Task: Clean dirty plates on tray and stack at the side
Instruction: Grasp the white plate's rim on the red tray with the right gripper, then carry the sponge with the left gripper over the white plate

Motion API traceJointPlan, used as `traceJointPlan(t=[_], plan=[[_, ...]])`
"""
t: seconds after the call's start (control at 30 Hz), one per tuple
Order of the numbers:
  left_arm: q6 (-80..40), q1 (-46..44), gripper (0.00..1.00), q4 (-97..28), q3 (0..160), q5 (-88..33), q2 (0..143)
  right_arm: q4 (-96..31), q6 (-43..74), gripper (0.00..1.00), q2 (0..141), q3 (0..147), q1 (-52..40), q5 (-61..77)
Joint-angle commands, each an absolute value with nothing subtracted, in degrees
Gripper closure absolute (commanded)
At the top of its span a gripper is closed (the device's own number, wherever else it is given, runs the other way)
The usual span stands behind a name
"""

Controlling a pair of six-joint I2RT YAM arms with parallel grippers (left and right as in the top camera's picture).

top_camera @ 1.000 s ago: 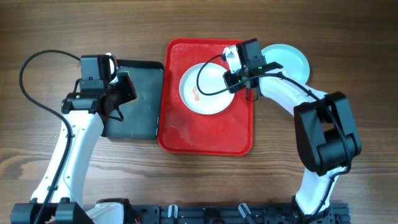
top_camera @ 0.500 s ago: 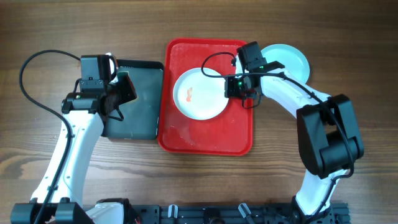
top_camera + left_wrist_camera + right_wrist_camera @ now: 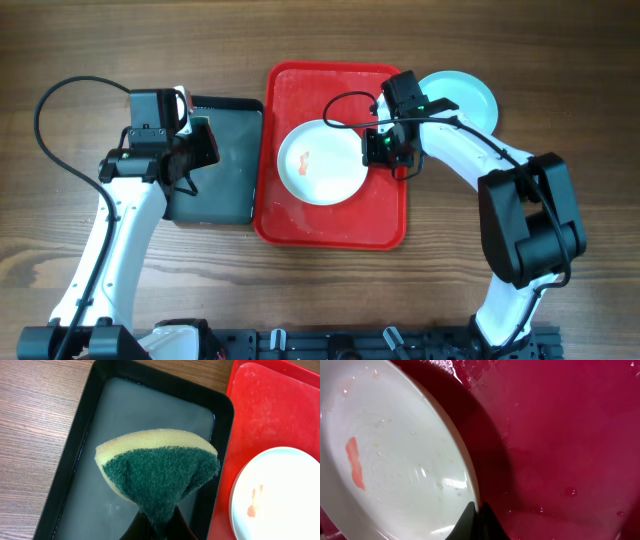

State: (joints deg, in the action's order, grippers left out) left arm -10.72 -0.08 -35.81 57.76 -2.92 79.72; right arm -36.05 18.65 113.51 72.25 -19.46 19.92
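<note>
Pinched only at its right rim by the right gripper (image 3: 475, 510), the white plate (image 3: 320, 165) may slip under scrubbing; the left gripper (image 3: 157, 525) clamps the sponge (image 3: 157, 467).

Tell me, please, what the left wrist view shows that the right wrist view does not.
Only the left wrist view shows the green-and-yellow sponge pinched in the left gripper above the black tray, plus the wooden table. Only the right wrist view shows the right gripper closed on the rim of the white plate, and droplets on the red tray. Both show that plate, its orange-red smear and the red tray.
</note>
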Motion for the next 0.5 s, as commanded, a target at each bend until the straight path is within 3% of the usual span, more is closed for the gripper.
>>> traceJointPlan(t=[0.0, 0.13, 0.27, 0.47], plan=[[-7.9, 0.1, 0.96, -35.0, 58.1, -3.6, 80.1, -37.4, 11.5, 0.96, 111.9, 74.1, -19.3, 19.7], [-6.1, 0.1, 0.96, -35.5, 59.1, -3.6, 80.1, -41.7, 10.4, 0.86, 111.8, 78.8, -19.0, 19.7], [-4.4, 0.1, 0.96, -40.5, 62.8, -3.6, 81.2, -41.2, 5.8, 0.66, 111.9, 79.7, -19.0, 19.5], [-1.9, 0.1, 0.96, -50.1, 72.1, -7.9, 89.6, -40.2, 5.9, 0.65, 111.9, 79.7, -19.0, 19.1]])
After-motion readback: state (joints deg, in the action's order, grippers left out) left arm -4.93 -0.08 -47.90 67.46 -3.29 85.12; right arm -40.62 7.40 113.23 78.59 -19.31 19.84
